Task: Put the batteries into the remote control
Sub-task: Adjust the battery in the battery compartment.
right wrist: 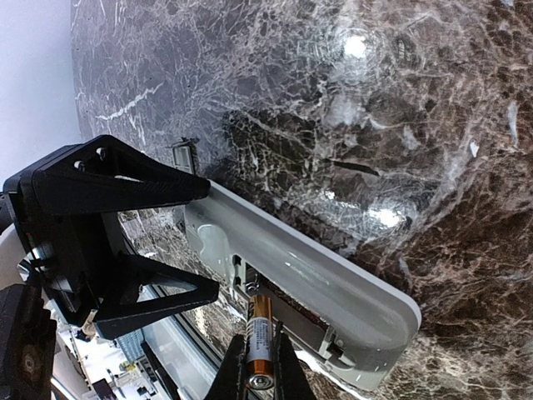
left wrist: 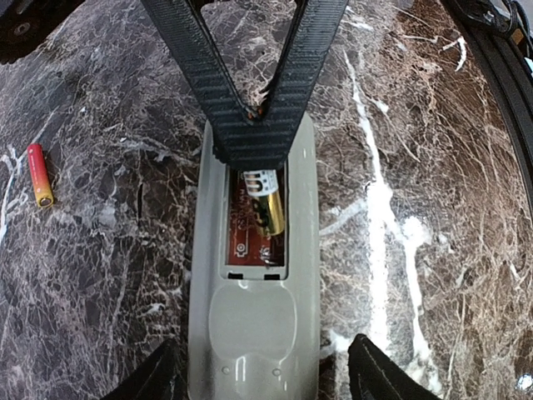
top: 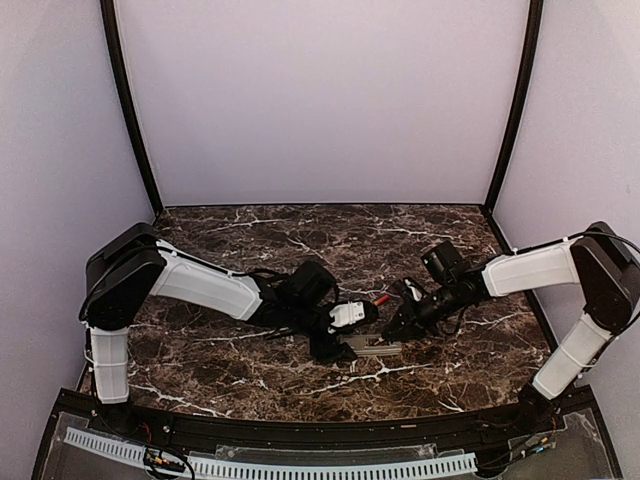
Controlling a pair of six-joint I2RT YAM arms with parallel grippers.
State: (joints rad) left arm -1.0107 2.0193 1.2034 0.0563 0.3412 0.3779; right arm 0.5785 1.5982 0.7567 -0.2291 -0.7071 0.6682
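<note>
The remote control lies grey back up on the marble table, its battery recess uncovered. My right gripper is shut on a copper-and-black battery, whose front end is tilted down into the recess. In the left wrist view this battery shows inside the recess under the right fingers. My left gripper is open and straddles the remote's near end, with a gap on the right side. A red battery lies loose on the table left of the remote. From above, both grippers meet over the remote.
The loose red battery lies just behind the two grippers. White walls with black corner posts enclose the marble table on three sides. A black rail runs along the near edge.
</note>
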